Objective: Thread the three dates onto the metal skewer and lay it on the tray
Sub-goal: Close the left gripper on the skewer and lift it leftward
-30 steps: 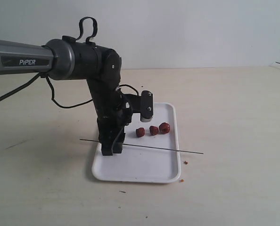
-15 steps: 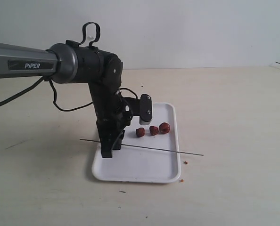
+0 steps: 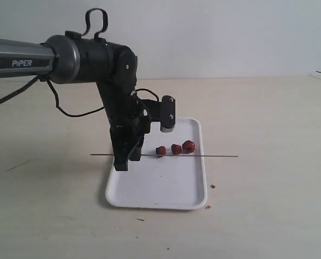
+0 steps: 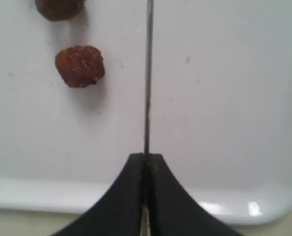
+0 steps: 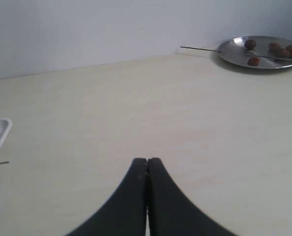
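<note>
Black gripper [image 3: 121,162] on my left arm, jaws pinched tight on the metal skewer [image 3: 198,156], gripping it nearer its left end. From the left wrist view the rod runs straight out from between the closed fingertips [image 4: 136,169] across the white floor of the tray [image 4: 38,199].

A second ago the skewer sloped across the tray with its far tip down towards the desk [image 3: 268,124]. Now it hangs level and clear of the tray, so I judge the pick-up done and the threading not yet begun.

The skewer is a very thin, straight, dark grey rod, overhanging the tray on both sides. The three dates [image 3: 176,149], wrinkled and reddish-brown, sit loose in a short row on the tray's right half. From the exterior view the rod crosses just in front of the leftmost one, but the wrist view shows the nearest date [image 4: 80,66] lying off to one side of it, not touching. None is pierced.

My right gripper [image 5: 147,160] is closed on nothing, over bare desk well away from the tray
</note>
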Motion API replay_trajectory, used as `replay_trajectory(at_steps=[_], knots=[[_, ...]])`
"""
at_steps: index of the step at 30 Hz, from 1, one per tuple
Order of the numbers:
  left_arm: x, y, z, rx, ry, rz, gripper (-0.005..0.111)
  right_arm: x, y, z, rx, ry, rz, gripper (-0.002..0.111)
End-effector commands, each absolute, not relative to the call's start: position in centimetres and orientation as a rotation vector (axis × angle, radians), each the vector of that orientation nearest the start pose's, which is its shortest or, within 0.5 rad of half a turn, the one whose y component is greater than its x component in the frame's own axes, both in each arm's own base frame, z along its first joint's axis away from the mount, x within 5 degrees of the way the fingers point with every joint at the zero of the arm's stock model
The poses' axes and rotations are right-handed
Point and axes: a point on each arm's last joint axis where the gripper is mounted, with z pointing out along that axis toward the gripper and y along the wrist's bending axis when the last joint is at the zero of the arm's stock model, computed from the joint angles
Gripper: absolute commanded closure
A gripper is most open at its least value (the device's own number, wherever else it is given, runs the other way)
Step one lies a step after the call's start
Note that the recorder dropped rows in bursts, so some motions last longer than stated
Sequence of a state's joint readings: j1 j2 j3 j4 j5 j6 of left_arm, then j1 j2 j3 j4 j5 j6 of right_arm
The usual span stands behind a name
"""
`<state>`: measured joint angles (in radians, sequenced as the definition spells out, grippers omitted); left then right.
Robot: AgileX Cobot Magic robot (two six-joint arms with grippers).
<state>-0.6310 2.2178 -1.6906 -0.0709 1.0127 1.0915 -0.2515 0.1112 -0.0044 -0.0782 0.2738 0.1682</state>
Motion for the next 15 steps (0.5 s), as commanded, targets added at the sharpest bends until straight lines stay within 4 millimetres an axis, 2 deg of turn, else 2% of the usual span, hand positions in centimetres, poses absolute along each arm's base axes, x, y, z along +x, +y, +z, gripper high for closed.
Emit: replay_trajectory(at_steps=[1, 7, 10, 15], knots=[[34.3, -27.3, 17.9, -2.462, -2.160, 0.103, 0.107, 6.0, -1.8, 18.3, 0.335, 1.829, -0.133, 0.108], [32.5, -28.1, 21.7, -2.483, -2.213, 0.129, 0.107, 6.0, -1.8, 18.3, 0.335, 1.829, -0.133, 0.108], [31.4, -27.9, 23.5, -2.468, -2.218, 0.207, 0.107, 6.0, -1.8, 18.3, 0.335, 1.829, -0.133, 0.108], [30.1, -26.8, 25.6, -2.471, -2.204, 0.208, 0.107, 6.0, -1.8, 18.3, 0.335, 1.829, -0.133, 0.108]])
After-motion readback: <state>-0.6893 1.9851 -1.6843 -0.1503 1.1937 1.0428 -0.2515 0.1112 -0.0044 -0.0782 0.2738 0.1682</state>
